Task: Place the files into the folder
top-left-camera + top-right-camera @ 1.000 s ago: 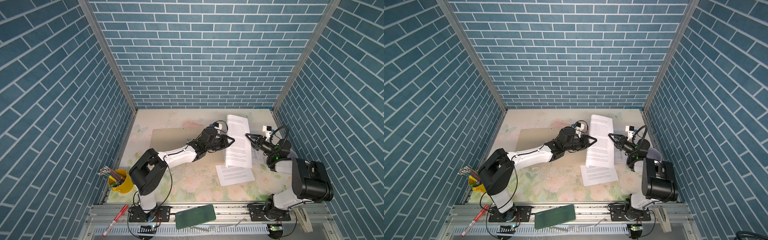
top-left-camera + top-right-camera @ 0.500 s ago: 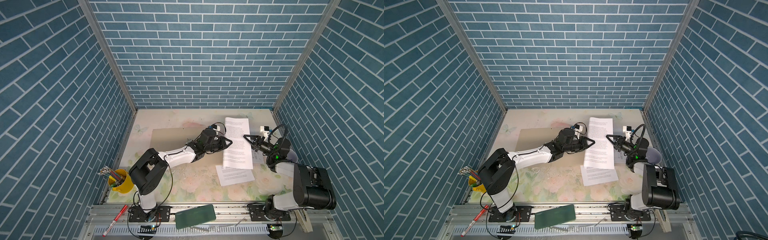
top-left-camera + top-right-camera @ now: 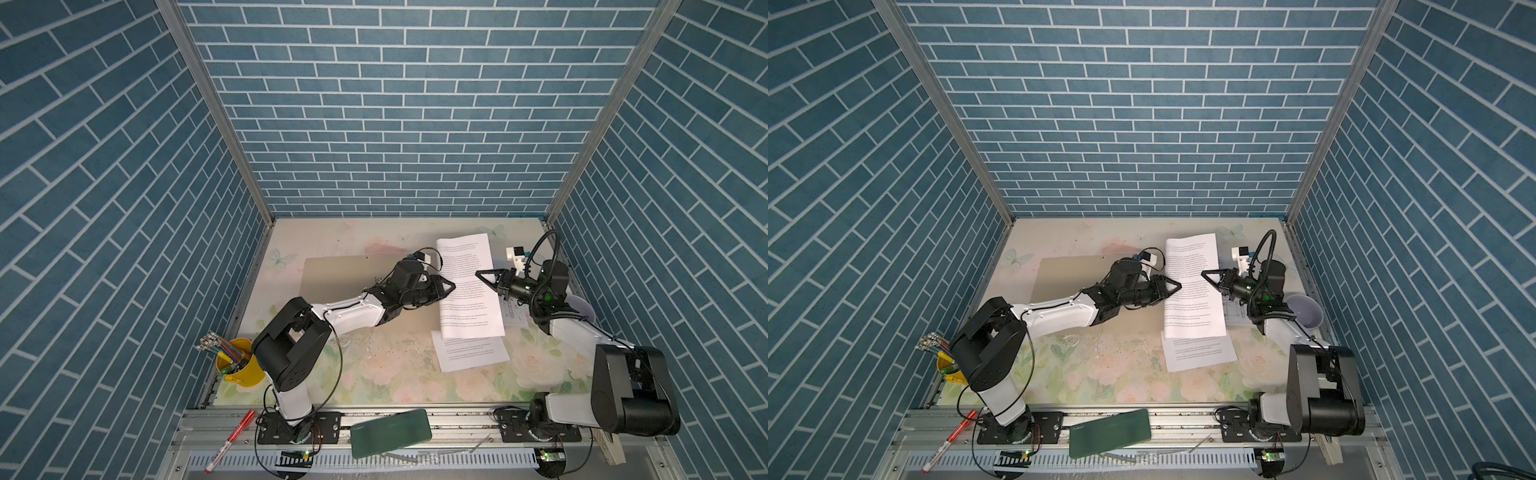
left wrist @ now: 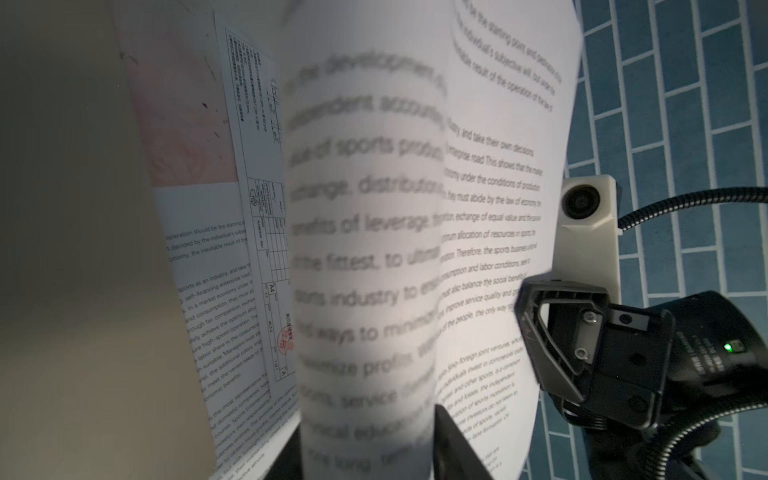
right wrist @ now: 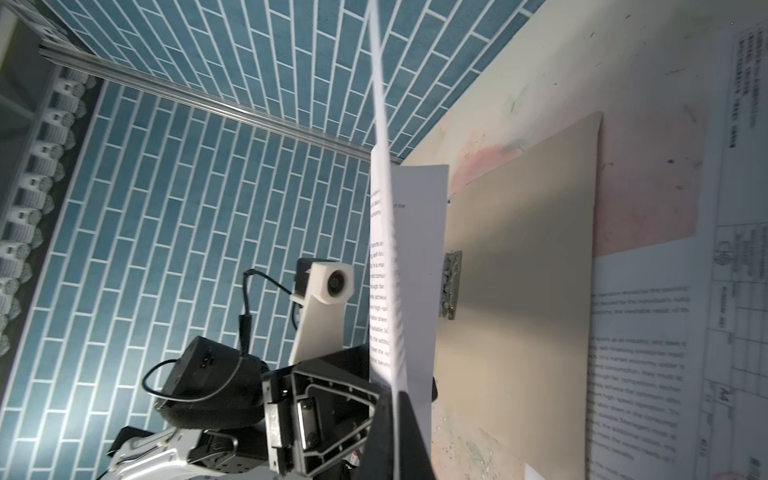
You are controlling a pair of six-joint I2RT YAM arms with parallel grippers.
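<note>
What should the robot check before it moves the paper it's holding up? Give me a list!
1. Right gripper shut on the raised sheet: ok.
2. Left gripper gripping too: not ok; its jaws stand apart around the opposite edge.
3. Raised sheet flat: not ok; it bows in the left wrist view.
4. Folder lying flat: ok.
5. Way over the folder free: not ok; the left arm stretches across it.
6. Other files inside: not ok; the second text sheet and the diagram sheet lie outside it.
</note>
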